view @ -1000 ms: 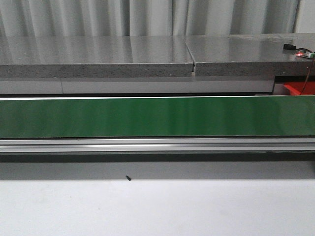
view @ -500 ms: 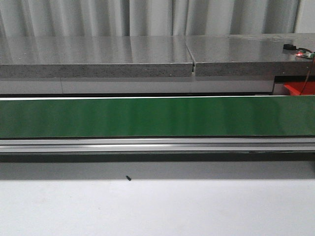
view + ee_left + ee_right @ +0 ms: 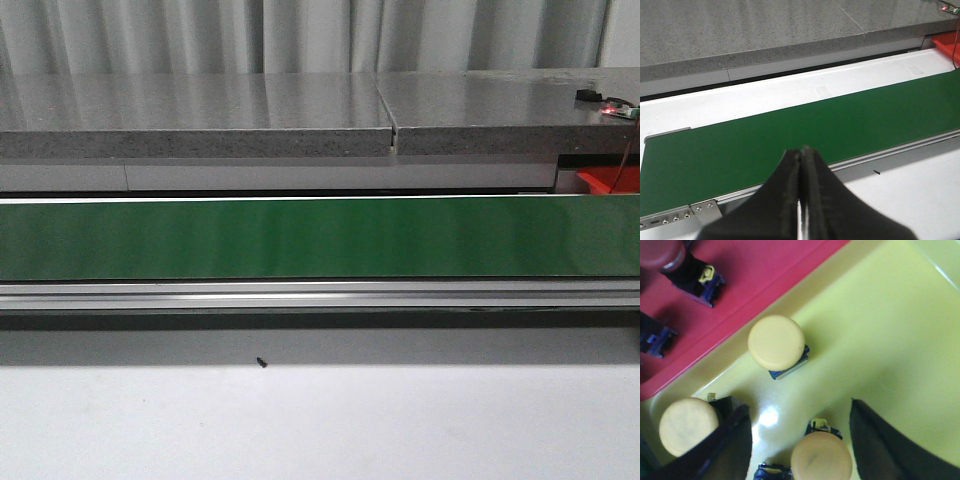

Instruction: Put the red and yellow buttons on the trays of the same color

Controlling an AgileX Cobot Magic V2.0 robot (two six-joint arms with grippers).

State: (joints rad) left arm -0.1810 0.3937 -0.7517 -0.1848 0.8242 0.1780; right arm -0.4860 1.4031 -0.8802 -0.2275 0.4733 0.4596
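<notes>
**Three yellow buttons under my right claw, belt bare**

Three yellow buttons sit in the yellow tray (image 3: 880,325) in the right wrist view: one at centre (image 3: 776,342), one at lower left (image 3: 687,426) partly behind my left finger (image 3: 730,440), one at the bottom edge (image 3: 821,457) cut off by the frame. My right claw (image 3: 800,440) is spread wide, gripping nothing, the bottom button between its fingers. The red tray (image 3: 765,270) fills the upper left, touching the yellow tray; a red button (image 3: 660,252) is cropped at the corner, and a dark blue base (image 3: 655,337) at the left edge is too cut off to identify.

My left claw (image 3: 801,195) is closed, fingers pressed together, empty, over the green belt (image 3: 790,135). In the front view neither claw shows; an orange-red box (image 3: 605,180) is cropped at the right, and a small black speck (image 3: 261,362) lies on the white table (image 3: 320,430).
</notes>
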